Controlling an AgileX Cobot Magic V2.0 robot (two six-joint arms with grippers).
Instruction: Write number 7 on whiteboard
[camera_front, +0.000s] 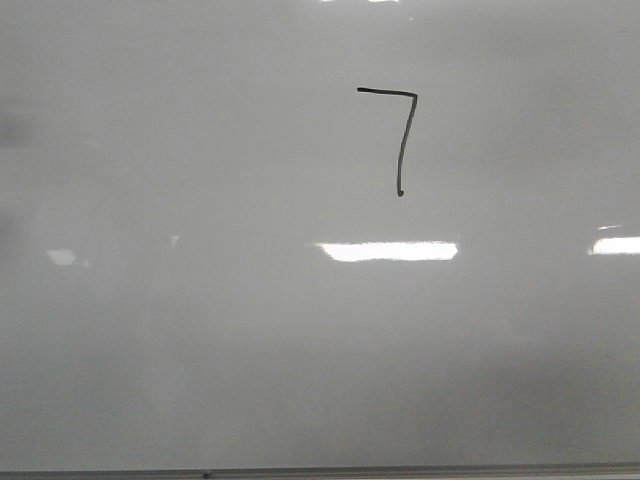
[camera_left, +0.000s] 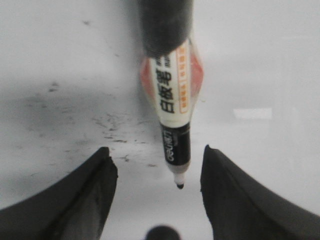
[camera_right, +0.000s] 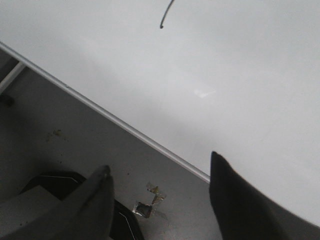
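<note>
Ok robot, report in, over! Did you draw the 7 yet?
Number 7 drawn on whiteboard. Left gripper open around marker, tip uncapped. Right gripper open, empty. Nothing covering the 7.

Front view set square-on and near to the whiteboard (camera_front: 200, 350), left wrist view closer still along a marker (camera_left: 172, 115) toward the board, right wrist view oblique over the board's lower edge, sharing with front the tail of the number 7 (camera_front: 402, 140).

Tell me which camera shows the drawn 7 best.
Front view: the whole number 7 shows, top bar and downstroke. The right wrist view catches only the stroke's lower end; the left wrist view shows none of it.
</note>
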